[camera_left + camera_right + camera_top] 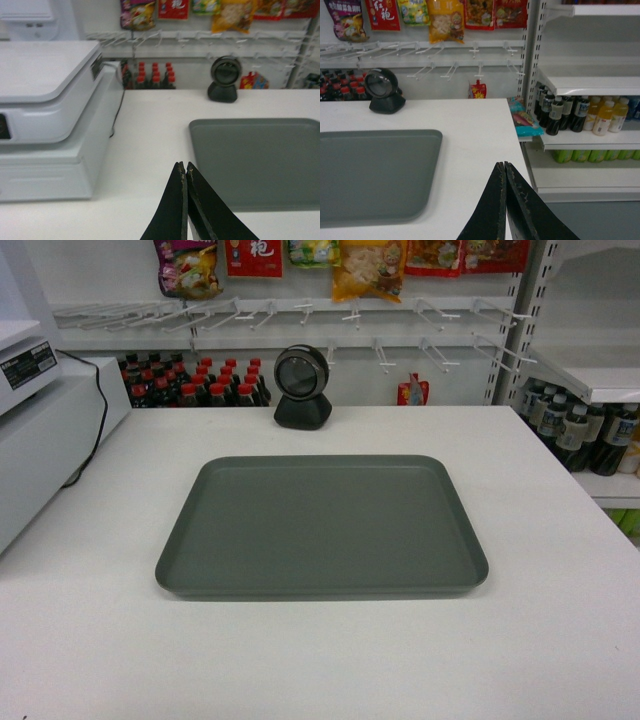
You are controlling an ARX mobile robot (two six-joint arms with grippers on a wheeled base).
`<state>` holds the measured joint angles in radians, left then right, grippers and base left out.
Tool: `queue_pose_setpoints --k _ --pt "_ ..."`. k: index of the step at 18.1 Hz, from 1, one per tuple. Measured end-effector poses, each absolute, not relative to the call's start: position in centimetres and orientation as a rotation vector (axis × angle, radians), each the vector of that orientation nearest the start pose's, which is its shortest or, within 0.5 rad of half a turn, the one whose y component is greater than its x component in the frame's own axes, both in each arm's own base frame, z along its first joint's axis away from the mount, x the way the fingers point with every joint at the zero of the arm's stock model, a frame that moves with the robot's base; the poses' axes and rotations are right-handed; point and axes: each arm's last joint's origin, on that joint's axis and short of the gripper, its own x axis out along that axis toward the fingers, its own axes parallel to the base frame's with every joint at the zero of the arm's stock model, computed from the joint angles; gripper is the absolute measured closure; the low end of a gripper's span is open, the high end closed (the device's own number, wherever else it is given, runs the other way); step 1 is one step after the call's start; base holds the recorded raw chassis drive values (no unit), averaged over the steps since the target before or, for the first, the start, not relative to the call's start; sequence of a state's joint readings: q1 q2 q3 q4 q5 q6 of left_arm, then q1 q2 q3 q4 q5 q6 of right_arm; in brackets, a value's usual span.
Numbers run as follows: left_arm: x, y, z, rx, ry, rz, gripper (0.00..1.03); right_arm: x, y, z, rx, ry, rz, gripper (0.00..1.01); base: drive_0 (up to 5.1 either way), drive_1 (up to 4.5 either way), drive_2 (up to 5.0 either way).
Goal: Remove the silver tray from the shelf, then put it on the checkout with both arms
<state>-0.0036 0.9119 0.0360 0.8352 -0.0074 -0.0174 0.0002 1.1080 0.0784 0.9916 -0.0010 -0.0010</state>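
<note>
Now flat on the bench (560, 640), the silver tray (322, 526), roughly midway between left and right edges, long sides parallel to the front edge, nothing on it, clear of every edge. Behind it, near the back edge, a black round-headed scanner (301, 388), well apart from the tray's far rim. At the left edge, a white register machine (45, 430) with a black cable (97, 420) trailing down onto the bench top. Beyond the back edge, rows of red-capped dark bottles (195, 382) and white peg hooks (300, 315) with snack packets (368, 268) hanging above. Off the right edge, the shelf (585, 380), glossy white boards carrying dark drink bottles (575, 430).

From the left wrist view, left pincer (186, 170) closed to a narrow seam, black fingers (175, 210) pressed together, gripping nothing, held up short of the tray, not touching it. From the right wrist view, right pincer (504, 170) likewise shut tight with fingers (492, 210) meeting at the tips, empty, held up short of the tray. Neither arm visible in the head view. In the right wrist view also, yellow and dark bottles (585, 115) on the shelf boards and a small red packet (478, 90) past the back edge
</note>
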Motion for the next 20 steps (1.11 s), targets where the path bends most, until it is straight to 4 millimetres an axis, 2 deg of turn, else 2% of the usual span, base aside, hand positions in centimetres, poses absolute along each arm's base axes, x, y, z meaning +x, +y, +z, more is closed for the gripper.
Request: queue_pose_setpoints --k 2,8,20 --pt "15.0 0.0 16.3 -0.017 0.012 0.005 1.02 16.5 0.0 16.5 -0.001 0.002 0.0 0.99 0.0 0.0 0.0" --pt "13.1 0.0 16.8 -0.017 -0.005 0.001 1.02 14.0 0.0 16.5 -0.001 0.01 0.0 0.99 0.0 0.0 0.0" --pt "11.2 0.0 17.0 -0.017 -0.011 0.001 1.02 11.6 0.0 17.1 -0.001 -0.013 0.0 0.99 0.0 0.0 0.0"
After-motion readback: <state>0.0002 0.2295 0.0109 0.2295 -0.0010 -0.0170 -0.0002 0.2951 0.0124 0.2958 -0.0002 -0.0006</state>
